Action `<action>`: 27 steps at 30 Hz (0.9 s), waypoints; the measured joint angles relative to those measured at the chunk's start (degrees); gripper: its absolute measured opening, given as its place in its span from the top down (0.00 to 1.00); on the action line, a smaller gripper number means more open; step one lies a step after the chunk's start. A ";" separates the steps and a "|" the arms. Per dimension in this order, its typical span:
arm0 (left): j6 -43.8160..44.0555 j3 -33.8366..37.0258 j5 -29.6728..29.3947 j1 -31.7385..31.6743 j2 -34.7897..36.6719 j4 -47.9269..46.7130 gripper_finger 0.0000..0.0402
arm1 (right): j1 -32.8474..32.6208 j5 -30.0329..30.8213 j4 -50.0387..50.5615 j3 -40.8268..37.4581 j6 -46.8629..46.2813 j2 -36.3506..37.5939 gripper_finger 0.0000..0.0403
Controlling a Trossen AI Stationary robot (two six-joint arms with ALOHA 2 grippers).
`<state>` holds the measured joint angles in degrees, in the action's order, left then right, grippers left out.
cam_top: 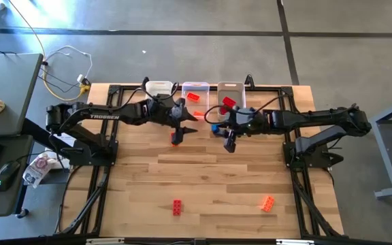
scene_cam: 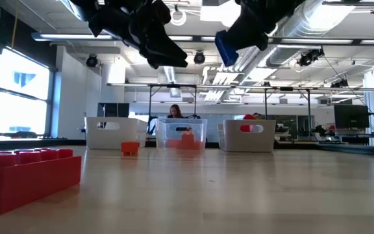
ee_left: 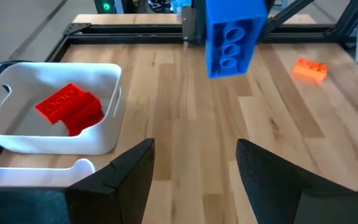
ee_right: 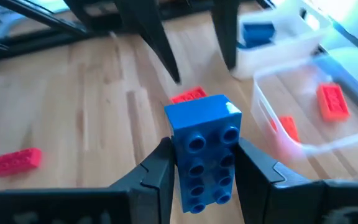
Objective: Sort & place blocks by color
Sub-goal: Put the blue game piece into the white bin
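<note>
A: Where is the blue block, and what holds it?
B: It is pinched between the fingers of the right hand, raised above the surface just in front of the bins along the far edge. Its long axis runs along the fingers; its studded top faces the right wrist camera.

A: And the left hand?
B: Spread, holding nothing, above an orange block that lies in front of the gap between the left and middle bins.

A: The other blocks?
B: Two red blocks lie in the right bin; orange ones lie in the middle bin. Near the front edge rest a red block and an orange block, well apart, the orange one toward the right corner.

A: Any legible writing?
B: "TROSSEN" on the left arm.
</note>
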<state>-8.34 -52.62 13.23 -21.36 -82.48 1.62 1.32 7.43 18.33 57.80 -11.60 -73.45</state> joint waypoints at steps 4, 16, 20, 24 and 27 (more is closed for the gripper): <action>0.68 0.02 0.97 1.01 -0.02 2.16 0.47 | 0.00 -2.06 -4.05 0.00 2.37 0.00 0.74; 3.87 0.02 0.70 3.92 -0.02 8.64 0.47 | 0.00 -3.55 -11.31 0.00 8.12 0.00 0.74; 4.09 0.02 0.62 4.25 -0.02 10.04 0.47 | 0.00 -3.31 -12.92 0.00 8.23 -0.03 0.74; 6.28 0.02 0.48 4.22 -0.02 12.58 0.47 | 0.02 -1.03 -13.46 0.00 8.23 -0.24 0.74; 6.28 0.02 -0.03 4.21 -0.02 13.63 0.47 | 0.02 -0.56 -13.45 0.00 8.23 -0.48 0.74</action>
<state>-2.06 -52.60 13.19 -17.15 -82.50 15.24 1.34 6.87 4.88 57.80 -3.38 -73.93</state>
